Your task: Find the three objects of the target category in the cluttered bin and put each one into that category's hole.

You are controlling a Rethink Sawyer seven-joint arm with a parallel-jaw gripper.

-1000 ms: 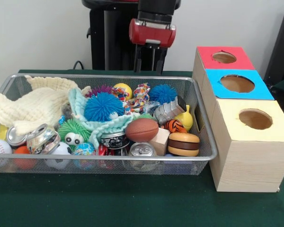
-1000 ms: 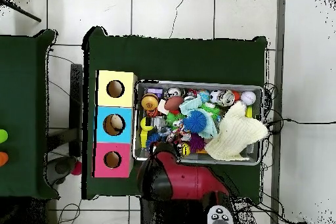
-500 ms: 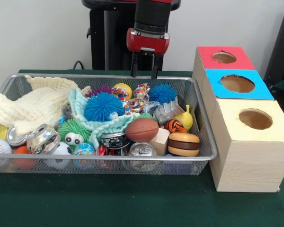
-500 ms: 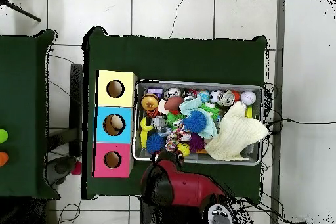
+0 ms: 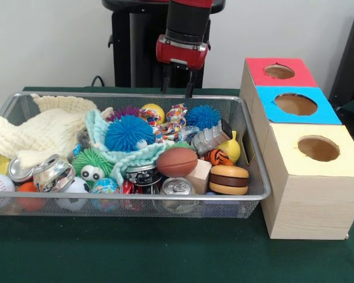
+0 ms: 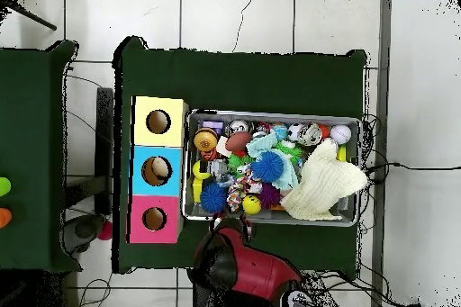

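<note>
The gripper (image 5: 176, 87), two thin dark fingers (image 5: 166, 84) spread apart and holding nothing under a glossy red housing, hangs over the far rim of the wire-mesh bin (image 5: 256, 177). Just below the fingers lie a knotted multicolour rope toy (image 5: 176, 119), a spiky blue ball (image 5: 203, 115) and a smooth yellow ball (image 5: 153, 111); nearer the camera sit a larger bristly blue ball (image 5: 128, 134), a brown pebbled football (image 5: 176, 161), dented metal cans (image 5: 177, 187) and a cream knitted cloth (image 5: 41, 132). To one side of the fingers, beyond the bin's end, stands a row of pale wooden boxes with round holes, topped red (image 5: 280, 71), blue (image 5: 295, 104) and yellow (image 5: 318, 148).
</note>
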